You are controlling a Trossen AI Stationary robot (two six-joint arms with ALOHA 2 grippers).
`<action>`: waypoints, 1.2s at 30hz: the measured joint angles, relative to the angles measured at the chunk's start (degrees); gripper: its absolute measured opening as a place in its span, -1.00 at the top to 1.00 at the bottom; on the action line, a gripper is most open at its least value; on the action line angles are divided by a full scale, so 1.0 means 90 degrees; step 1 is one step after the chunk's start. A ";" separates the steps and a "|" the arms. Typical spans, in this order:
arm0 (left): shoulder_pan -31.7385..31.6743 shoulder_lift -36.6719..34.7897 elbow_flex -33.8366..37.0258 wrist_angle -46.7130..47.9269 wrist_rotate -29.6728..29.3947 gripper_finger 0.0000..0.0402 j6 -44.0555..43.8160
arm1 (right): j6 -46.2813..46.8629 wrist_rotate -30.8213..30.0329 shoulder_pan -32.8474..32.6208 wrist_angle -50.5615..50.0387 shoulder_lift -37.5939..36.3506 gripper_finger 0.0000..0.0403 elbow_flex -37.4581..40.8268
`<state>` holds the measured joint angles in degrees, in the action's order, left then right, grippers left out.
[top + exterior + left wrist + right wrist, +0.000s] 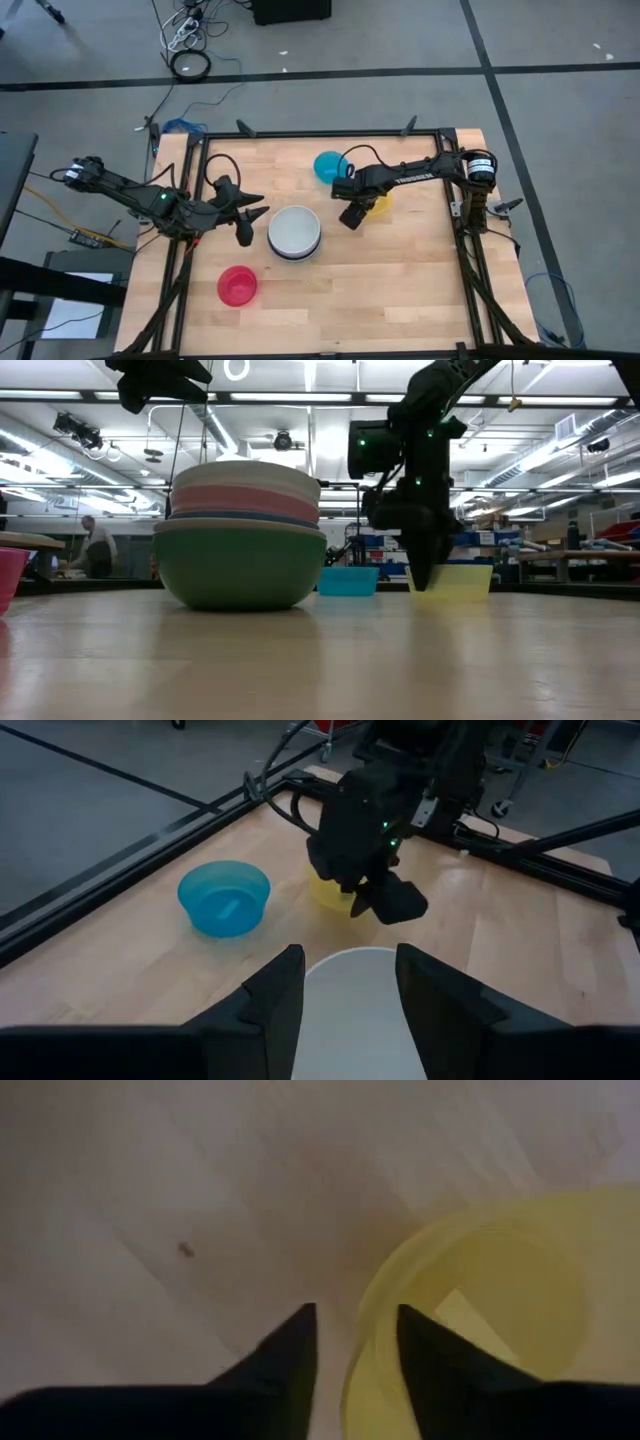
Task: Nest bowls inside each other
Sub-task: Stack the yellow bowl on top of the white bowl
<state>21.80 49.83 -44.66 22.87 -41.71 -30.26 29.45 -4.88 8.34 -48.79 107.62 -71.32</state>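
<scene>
A stack of nested bowls [294, 233] sits near the middle of the wooden table [400, 290]. From above only its white top bowl shows; from table height the stack reads green [240, 565] at the bottom, then a dark blue rim, a pink band and white on top.

A yellow bowl [379, 204] lies to the right of the stack, partly under the right arm. The right gripper [352, 215] is down at this bowl's near rim. In the right wrist view its two dark fingers [285, 1355] stand a small way apart, one outside the yellow wall [375, 1340] and one over the inside, straddling the rim; whether they press on it cannot be told.

A cyan bowl [328, 166] rests just behind the yellow one, toward the far edge of the table, apart from the stack. A red bowl [238, 285] sits alone toward the near left of the table.

The left gripper [250, 222] hovers just left of the stack, raised off the table, its fingers [275, 995] partly open and holding nothing, with the white bowl [355, 1010] showing between them.
</scene>
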 joint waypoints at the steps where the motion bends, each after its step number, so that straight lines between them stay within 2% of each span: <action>1: 0.0000 0.0000 0.0000 0.0000 0.0000 0.17 0.0000 | -0.0032 0.0053 0.0005 -0.0036 -0.0001 0.47 0.0001; 4: 0.0000 0.0001 0.0000 0.0000 0.0000 0.17 0.0000 | -0.0325 0.0070 -0.0037 -0.0287 -0.0016 0.87 -0.0121; 8: 0.0000 0.0000 0.0000 -0.0010 -0.0002 0.17 0.0000 | -0.0320 -0.0407 -0.0324 -0.1061 -0.0092 0.98 -0.0773; 12: 0.0000 0.0002 0.0000 -0.0039 -0.0130 0.17 0.0002 | -0.0360 -0.0777 -0.0741 -0.1449 -0.0101 0.99 -0.1766; 19: -0.0002 0.0000 0.0000 -0.0145 -0.0474 0.17 0.0006 | -0.0672 -0.0812 -0.1426 -0.0379 -0.0103 1.00 -0.3013; 24: -0.0002 0.0000 0.0000 -0.0301 -0.0481 0.17 0.0022 | -0.0938 -0.0321 -0.1636 0.0851 -0.0103 1.00 -0.3103; 36: -0.0002 0.0001 0.0000 -0.0324 -0.0488 0.17 0.0010 | -0.1076 -0.0080 -0.1887 0.1438 -0.0100 0.98 -0.2985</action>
<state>21.78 49.84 -44.66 19.95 -46.11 -30.17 19.76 -5.60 -8.64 -35.84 106.72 -98.18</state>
